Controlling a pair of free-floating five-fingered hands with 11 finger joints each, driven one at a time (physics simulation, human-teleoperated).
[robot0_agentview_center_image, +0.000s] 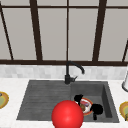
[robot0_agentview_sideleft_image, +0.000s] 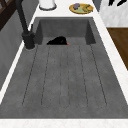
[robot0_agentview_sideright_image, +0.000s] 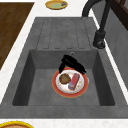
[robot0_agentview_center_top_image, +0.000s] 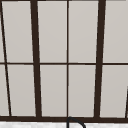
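Front view: the left hand (robot0_agentview_center_image: 78, 98) rests at the far-left rim of a red-edged plate (robot0_agentview_center_image: 89, 109) in the sink basin (robot0_agentview_center_image: 105, 95), seemingly gripping it. The right hand (robot0_agentview_center_image: 97, 109) is away from it, only overlapping its right rim in this view. Lifting has not started; level holding matters next.

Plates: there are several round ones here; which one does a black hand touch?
The red-rimmed white plate in the sink basin, carrying food; only the left hand is at it. The yellow-rimmed plates lie on the counter.
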